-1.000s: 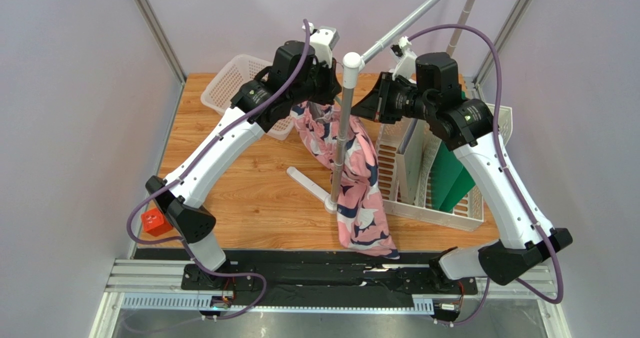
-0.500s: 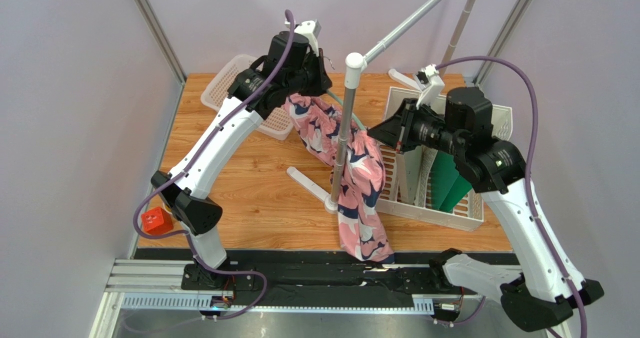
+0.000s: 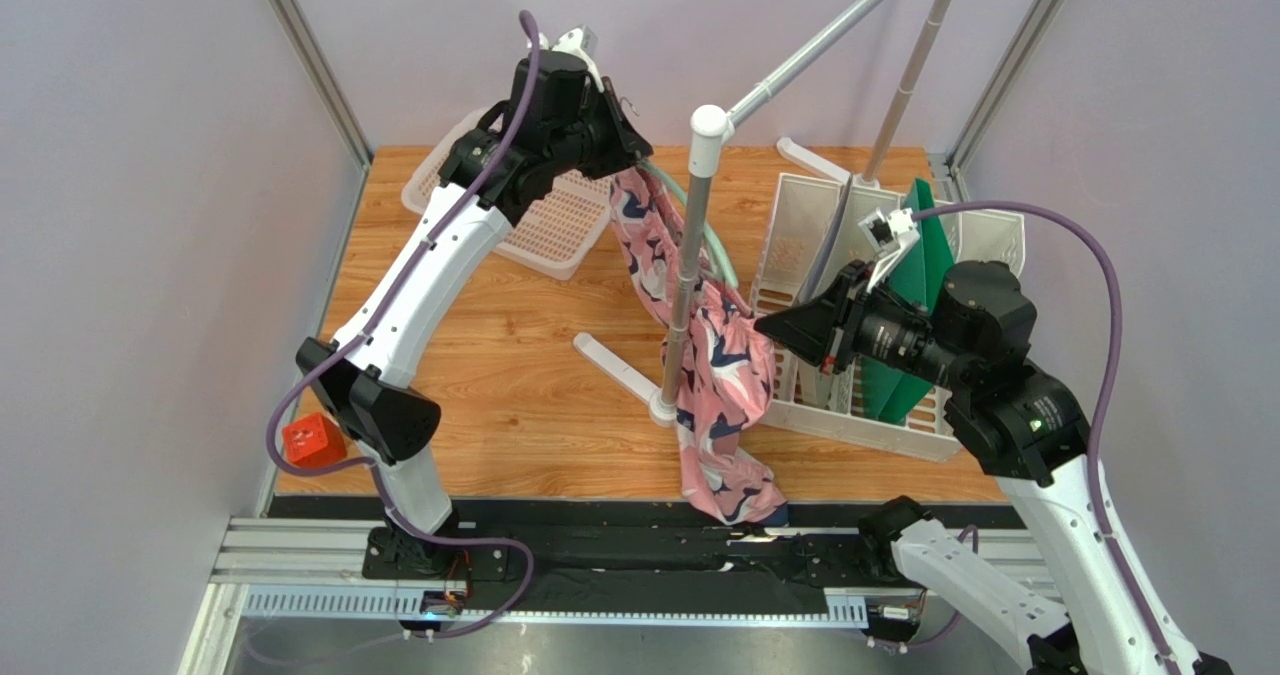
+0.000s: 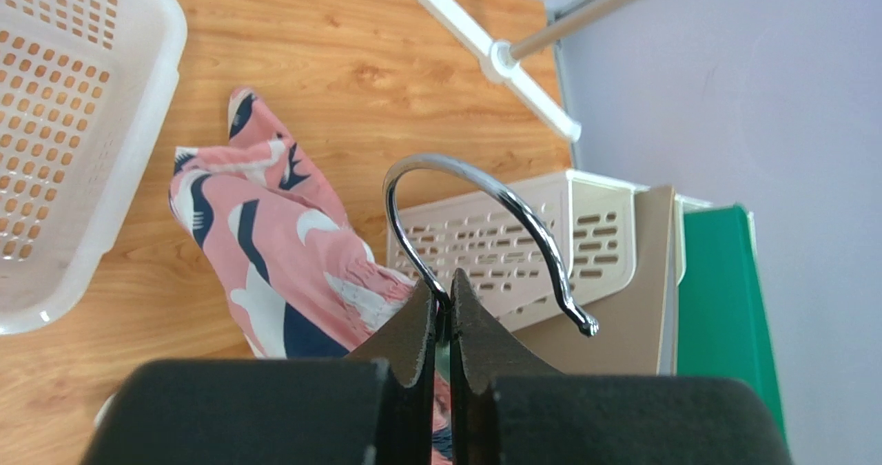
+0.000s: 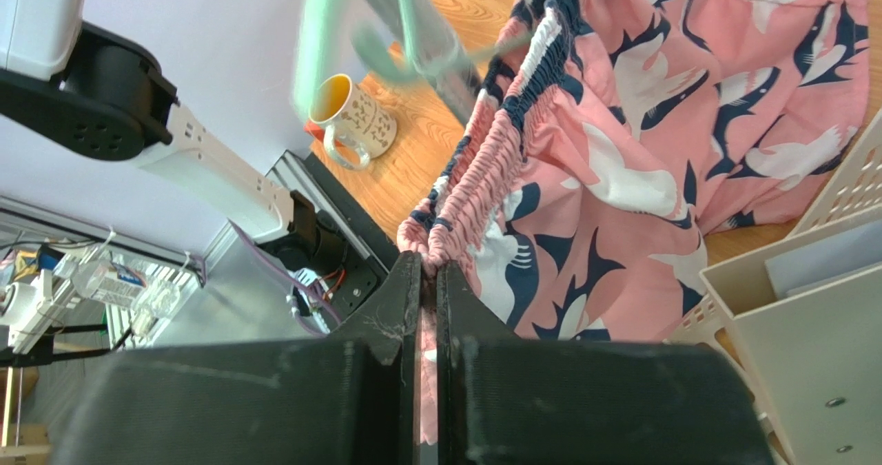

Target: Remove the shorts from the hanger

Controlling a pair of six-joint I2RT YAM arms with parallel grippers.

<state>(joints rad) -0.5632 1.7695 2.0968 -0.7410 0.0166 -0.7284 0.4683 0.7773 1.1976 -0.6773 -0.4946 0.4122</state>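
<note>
The pink shorts (image 3: 706, 368) with navy-and-white bird shapes hang stretched across the grey rack pole, their lower end draped down to the table's front edge. My left gripper (image 3: 616, 147) is raised at the back and shut on the base of the hanger's silver hook (image 4: 466, 171). The mint-green hanger (image 3: 721, 255) shows only as a thin curve beside the pole, and blurred in the right wrist view (image 5: 323, 31). My right gripper (image 3: 769, 324) is shut on the shorts' gathered waistband (image 5: 471, 176), pulling it rightward. The shorts also show in the left wrist view (image 4: 269, 269).
The upright grey rack pole (image 3: 688, 278) with its white foot stands mid-table between the arms. A white basket (image 3: 451, 165) sits back left. A beige file rack (image 3: 887, 423) with green folders (image 3: 917, 300) stands at right. There is a red block (image 3: 308, 438) at front left and a mug (image 5: 350, 114).
My left gripper has moved the hanger slightly back and to the left. My right arm has drawn back to the right and nearer with the waistband, stretching the shorts away from the hanger.
</note>
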